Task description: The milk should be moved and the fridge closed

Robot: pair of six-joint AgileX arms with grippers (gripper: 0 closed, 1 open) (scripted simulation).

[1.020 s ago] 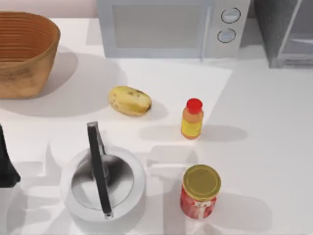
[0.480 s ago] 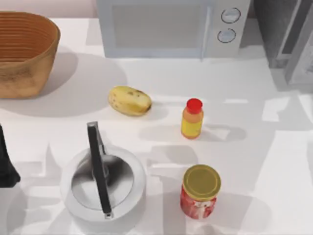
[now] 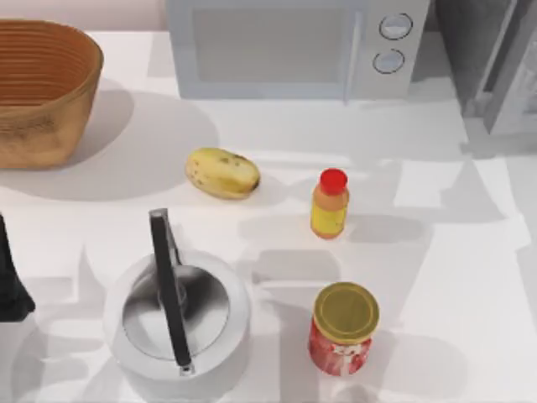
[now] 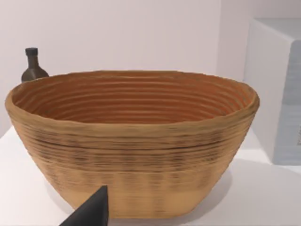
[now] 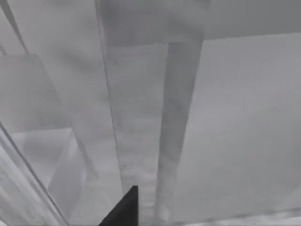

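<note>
The fridge (image 3: 491,63) is the grey cabinet at the table's back right corner, right of the microwave. Its pale framed door panel (image 3: 513,80) stands at an angle to the cabinet. In the right wrist view the fridge (image 5: 141,117) is seen from very close, with a dark part of my right gripper (image 5: 123,209) just in front of its grey panels. The milk is out of view. My left arm (image 3: 8,281) is parked at the table's left edge, and a dark part of my left gripper (image 4: 91,212) faces the basket.
A wicker basket (image 3: 42,88) stands back left and a white microwave (image 3: 294,46) at the back middle. On the table are a potato (image 3: 222,172), a yellow bottle with a red cap (image 3: 330,204), a kettle (image 3: 176,315) and a red jar (image 3: 342,327).
The fridge door has swung between the frames. The light and shadow patches on the table's right side have shifted with it. The left arm and the table objects have stayed put.
</note>
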